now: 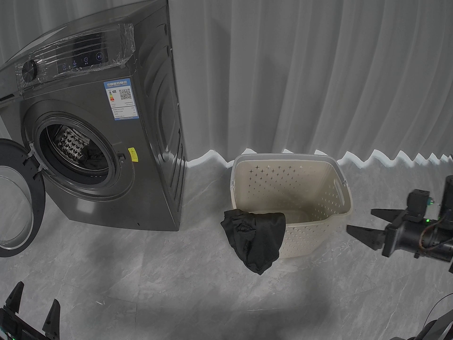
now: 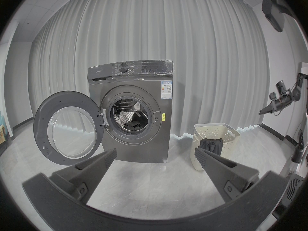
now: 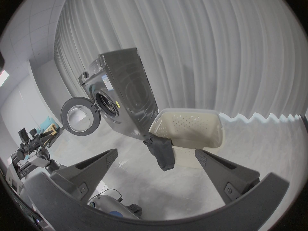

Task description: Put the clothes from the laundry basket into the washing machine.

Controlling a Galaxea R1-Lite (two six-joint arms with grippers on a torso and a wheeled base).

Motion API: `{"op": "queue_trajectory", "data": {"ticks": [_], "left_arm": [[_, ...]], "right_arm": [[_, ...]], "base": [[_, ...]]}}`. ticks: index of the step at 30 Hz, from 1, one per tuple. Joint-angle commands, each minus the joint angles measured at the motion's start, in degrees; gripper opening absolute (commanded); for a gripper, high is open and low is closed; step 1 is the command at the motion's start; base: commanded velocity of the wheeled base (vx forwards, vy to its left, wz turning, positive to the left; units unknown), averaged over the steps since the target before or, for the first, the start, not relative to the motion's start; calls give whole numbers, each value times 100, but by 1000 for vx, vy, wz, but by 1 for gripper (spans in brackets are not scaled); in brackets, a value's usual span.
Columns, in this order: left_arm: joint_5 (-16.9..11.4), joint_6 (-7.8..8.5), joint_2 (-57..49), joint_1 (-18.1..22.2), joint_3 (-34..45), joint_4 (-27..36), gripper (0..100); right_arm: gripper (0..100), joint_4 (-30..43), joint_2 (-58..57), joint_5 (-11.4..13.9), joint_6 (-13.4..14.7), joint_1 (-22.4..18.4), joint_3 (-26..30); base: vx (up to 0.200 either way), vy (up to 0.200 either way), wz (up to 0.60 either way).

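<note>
Head view: left gripper [image 1: 35,296] with fingers spread empty, washing machine [image 1: 141,133] open with a printed label [image 1: 121,100] and yellow sticker [image 1: 133,154], then a black garment [image 1: 255,239], likely light and limp, best pinched at its bunched top, draped over the front rim of the laundry basket [image 1: 339,185], right gripper [image 1: 361,220] likewise released.

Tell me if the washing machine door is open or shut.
Open: the door stands swung aside, and the drum shows through the opening.
</note>
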Motion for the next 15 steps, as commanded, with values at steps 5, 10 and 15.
{"op": "queue_trajectory", "data": {"ticks": [5,10,15], "left_arm": [[1,-17,-93,2,101,2,100],[1,-8,-84,2,101,11,100],[1,-17,-84,2,101,2,100]], "right_arm": [[100,-2121,3912,-349,422,916,-871],[100,-2121,4237,-480,466,951,-1249],[100,-2025,4738,-498,474,925,-2005]], "base": [[0,0,0],[0,0,0],[0,0,0]]}}
